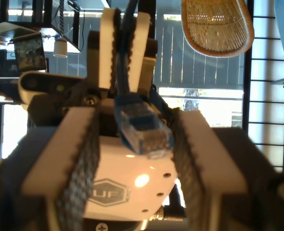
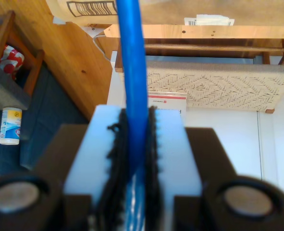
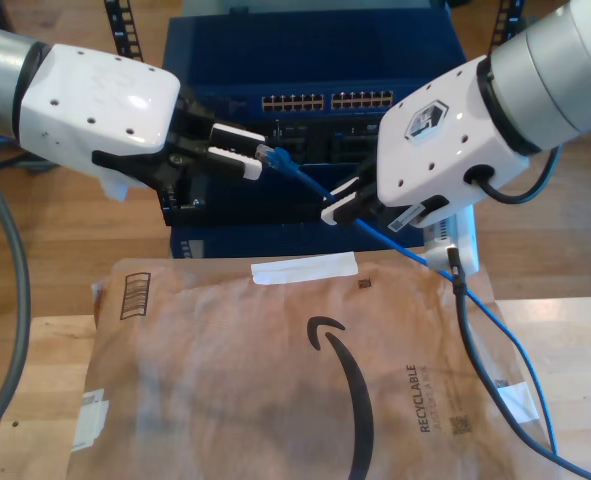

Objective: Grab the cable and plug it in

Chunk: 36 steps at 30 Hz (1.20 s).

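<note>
The cable (image 3: 395,245) is thin and bright blue. Its clear-blue plug (image 1: 146,132) hangs between the grey pads (image 1: 84,159) of my first gripper (image 1: 137,115), with a small gap on one side. That gripper (image 3: 253,150) comes in from the exterior view's left, and its jaws stand apart around the plug (image 3: 266,154). My second gripper (image 3: 337,208), on the arm at the exterior view's right, is shut on the cable (image 2: 132,57) a short way behind the plug. Its white fingers (image 1: 105,48) show beyond the plug. The cable's remainder trails off toward the exterior view's lower right.
A dark blue rack with a network switch (image 3: 325,101) and its row of ports stands just behind both grippers. A large paper mailer (image 3: 275,370) covers the wooden table (image 3: 35,400) in front. A thick black cable (image 3: 475,350) hangs beside the blue one.
</note>
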{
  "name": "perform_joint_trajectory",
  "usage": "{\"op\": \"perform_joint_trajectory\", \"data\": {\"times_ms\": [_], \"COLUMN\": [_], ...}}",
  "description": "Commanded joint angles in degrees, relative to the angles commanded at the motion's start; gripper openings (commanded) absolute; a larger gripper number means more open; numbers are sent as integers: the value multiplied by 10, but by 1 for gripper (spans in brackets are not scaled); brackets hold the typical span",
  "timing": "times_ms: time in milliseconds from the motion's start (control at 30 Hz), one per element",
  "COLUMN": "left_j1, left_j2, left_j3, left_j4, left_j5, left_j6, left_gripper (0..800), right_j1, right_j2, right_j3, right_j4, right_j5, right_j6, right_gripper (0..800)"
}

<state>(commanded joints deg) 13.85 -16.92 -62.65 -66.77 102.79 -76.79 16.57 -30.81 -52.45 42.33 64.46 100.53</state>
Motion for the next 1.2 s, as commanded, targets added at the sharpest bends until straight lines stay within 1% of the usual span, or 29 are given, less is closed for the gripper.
{"op": "perform_joint_trajectory", "data": {"times_ms": [467, 500, 667, 833, 967, 1000, 1033, 1100, 1133, 1167, 1200], "left_j1": [0, 0, 0, 1, 1, 1, 1, 1, 1, 1, 1], "left_j2": [1, 0, 0, 0, 0, 0, 0, 0, 0, 0, 0], "left_j3": [1, 1, -2, 3, 5, 6, 7, 8, 9, 11, 15], "left_j4": [-1, -1, -1, -1, -1, -1, -1, -2, -1, -2, -2], "left_j5": [0, 0, 0, -4, -4, -4, -4, -4, -5, -7, -9], "left_j6": [0, 0, -1, -1, -1, -1, -1, -1, -2, -4, -4], "left_gripper": [182, 164, 131, 38, 3, 3, 3, 3, 2, 2, 2], "right_j1": [0, 0, 0, 0, 0, 0, 0, 1, 2, 1, 1], "right_j2": [1, 1, 1, 1, 2, 3, 2, 3, 3, 3, 3], "right_j3": [-1, -1, 0, 0, 0, 0, 0, 0, 0, 0, 0], "right_j4": [1, 1, 1, 1, 1, 1, 1, 1, 1, 1, 1], "right_j5": [0, 0, 0, 0, 0, 0, 0, 0, -1, -1, -1], "right_j6": [0, 0, 0, 0, 0, 0, 0, -2, -3, -4, -4], "right_gripper": [0, 0, 0, 1, 2, 23, 82, 413, 442, 444, 473]}}
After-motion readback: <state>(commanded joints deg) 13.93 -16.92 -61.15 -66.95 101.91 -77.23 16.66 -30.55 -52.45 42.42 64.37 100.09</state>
